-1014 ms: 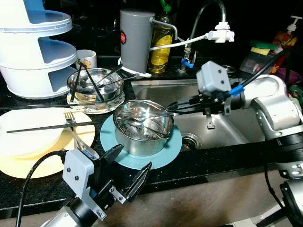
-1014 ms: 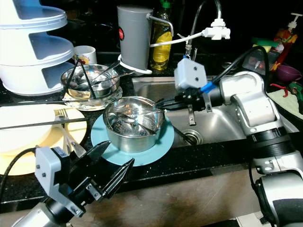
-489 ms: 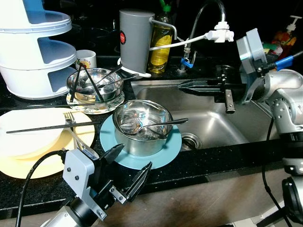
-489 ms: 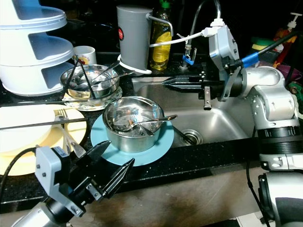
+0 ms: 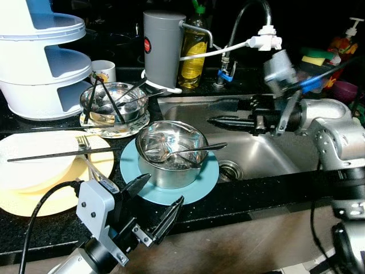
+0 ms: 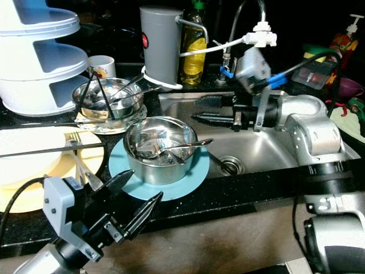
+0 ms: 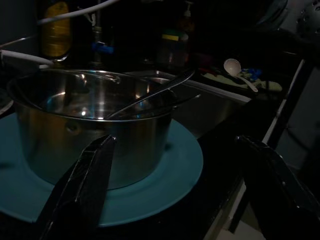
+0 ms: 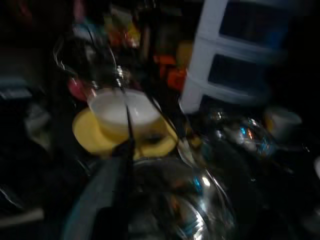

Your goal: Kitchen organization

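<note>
Right gripper (image 5: 219,121) empty, fingers apart, over sink (image 5: 268,154) just beyond steel pot (image 5: 171,153); next likely re-reach for spoon (image 5: 197,150); left gripper (image 5: 154,205) idle, fingers apart.

The 2 head views look forward and down over the black countertop (image 5: 239,200), both taking in the round steel pot (image 5: 171,154) on its teal plate (image 6: 188,180). The left wrist view sits low and close beside that pot. The right wrist view, dark and blurred, faces it from the sink side.
</note>
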Motion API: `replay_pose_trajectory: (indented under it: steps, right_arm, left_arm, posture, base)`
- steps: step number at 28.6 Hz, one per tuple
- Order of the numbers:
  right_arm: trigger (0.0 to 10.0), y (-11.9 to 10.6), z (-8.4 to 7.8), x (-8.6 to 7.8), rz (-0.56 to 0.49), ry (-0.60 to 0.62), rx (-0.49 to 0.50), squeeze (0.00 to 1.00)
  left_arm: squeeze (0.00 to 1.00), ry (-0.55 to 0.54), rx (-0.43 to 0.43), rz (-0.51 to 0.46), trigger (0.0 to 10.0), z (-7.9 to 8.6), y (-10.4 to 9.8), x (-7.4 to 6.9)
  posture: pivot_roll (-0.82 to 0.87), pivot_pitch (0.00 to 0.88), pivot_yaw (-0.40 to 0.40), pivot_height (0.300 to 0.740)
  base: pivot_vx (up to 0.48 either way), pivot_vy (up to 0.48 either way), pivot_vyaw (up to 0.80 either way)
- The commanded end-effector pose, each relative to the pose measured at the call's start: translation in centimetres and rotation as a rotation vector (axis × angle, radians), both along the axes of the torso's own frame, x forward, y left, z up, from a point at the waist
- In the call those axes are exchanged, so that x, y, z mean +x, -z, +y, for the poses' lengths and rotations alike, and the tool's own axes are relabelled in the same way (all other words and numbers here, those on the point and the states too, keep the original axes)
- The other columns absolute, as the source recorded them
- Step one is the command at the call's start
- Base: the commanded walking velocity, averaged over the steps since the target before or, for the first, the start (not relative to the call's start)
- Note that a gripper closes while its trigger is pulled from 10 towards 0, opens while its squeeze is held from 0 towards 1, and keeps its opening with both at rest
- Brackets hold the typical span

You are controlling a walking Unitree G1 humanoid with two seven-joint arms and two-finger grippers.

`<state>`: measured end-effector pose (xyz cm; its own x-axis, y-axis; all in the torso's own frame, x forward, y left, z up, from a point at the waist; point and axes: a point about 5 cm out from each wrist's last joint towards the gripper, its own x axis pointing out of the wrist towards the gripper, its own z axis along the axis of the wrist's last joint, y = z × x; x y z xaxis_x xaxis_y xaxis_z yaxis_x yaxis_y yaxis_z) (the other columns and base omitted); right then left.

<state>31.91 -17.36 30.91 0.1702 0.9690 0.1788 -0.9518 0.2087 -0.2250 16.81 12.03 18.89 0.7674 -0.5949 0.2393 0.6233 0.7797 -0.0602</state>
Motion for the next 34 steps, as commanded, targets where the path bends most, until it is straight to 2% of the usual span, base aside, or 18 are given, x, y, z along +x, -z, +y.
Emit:
replay_pose_trajectory:
  steps: [1, 2, 3, 4, 7, 9, 12, 18, 23, 27, 34]
  right_arm:
    - [10.0, -0.3, -0.5, -0.4, 0.001, -0.014, 0.083, 1.0]
    - [10.0, 0.7, -0.6, -0.1, 0.023, 0.042, 0.225, 1.0]
    - [10.0, 1.8, -0.5, 0.1, 0.059, 0.079, 0.321, 1.0]
    - [10.0, 2.5, -0.4, 0.1, 0.079, 0.09, 0.352, 0.0]
    - [10.0, 4.2, -0.2, 0.0, 0.131, 0.116, 0.404, 0.0]
    - [10.0, 6.1, 0.1, -0.1, 0.192, 0.143, 0.435, 0.0]
    - [10.0, 7.1, -0.1, 0.2, 0.238, 0.195, 0.482, 0.0]
    - [10.0, 7.4, -0.6, 1.0, 0.273, 0.281, 0.549, 0.0]
    - [10.0, 8.9, -0.7, 0.5, 0.29, 0.318, 0.467, 0.0]
    - [10.0, 11.0, -0.8, 0.2, 0.325, 0.381, 0.355, 0.0]
    - [10.0, 12.6, -0.7, -0.4, 0.331, 0.406, 0.292, 0.0]
  left_arm:
    - [0.0, 0.012, -0.001, 0.022, 10.0, 0.0, 0.4, 0.0]
    - [0.0, 0.011, 0.0, 0.022, 10.0, 0.0, 0.4, 0.1]
    - [0.0, 0.01, 0.001, 0.022, 10.0, 0.0, 0.4, 0.1]
    - [0.0, 0.01, 0.001, 0.021, 10.0, 0.0, 0.4, 0.1]
    - [0.0, 0.012, 0.002, 0.017, 10.0, 0.0, 0.3, 0.2]
    - [0.0, 0.012, 0.004, 0.009, 10.0, 0.0, 0.1, 0.3]
    - [0.0, 0.012, 0.006, 0.005, 10.0, 0.1, 0.0, 0.4]
    - [0.0, 0.012, 0.009, 0.001, 10.0, 0.1, -0.1, 0.4]
    - [0.0, 0.011, 0.003, -0.002, 10.0, 0.1, -0.2, 0.5]
    - [0.0, 0.009, 0.002, 0.002, 10.0, 0.1, -0.2, 0.4]
    - [0.0, 0.014, -0.001, 0.002, 10.0, 0.1, -0.2, 0.4]
  posture:
    - [0.04, 0.0, -0.088, 0.74]
    - [0.04, 0.0, -0.082, 0.74]
    - [0.04, 0.0, -0.082, 0.74]
    - [0.04, 0.0, -0.081, 0.74]
    - [0.04, 0.0, -0.081, 0.74]
    - [0.05, 0.0, -0.077, 0.74]
    - [0.05, 0.0, -0.075, 0.74]
    - [0.05, 0.0, -0.073, 0.74]
    - [0.05, 0.0, -0.077, 0.74]
    - [0.05, 0.0, -0.078, 0.74]
    - [0.04, 0.0, -0.071, 0.74]
  base:
    - [0.0, 0.0, 0.0]
    - [0.0, 0.0, 0.0]
    - [0.0, 0.0, 0.0]
    - [0.0, 0.0, 0.0]
    - [0.0, 0.0, 0.0]
    - [0.0, 0.0, 0.0]
    - [0.0, 0.0, 0.0]
    - [0.0, 0.0, 0.0]
    - [0.0, 0.0, 0.0]
    - [0.0, 0.0, 0.0]
    - [0.0, 0.0, 0.0]
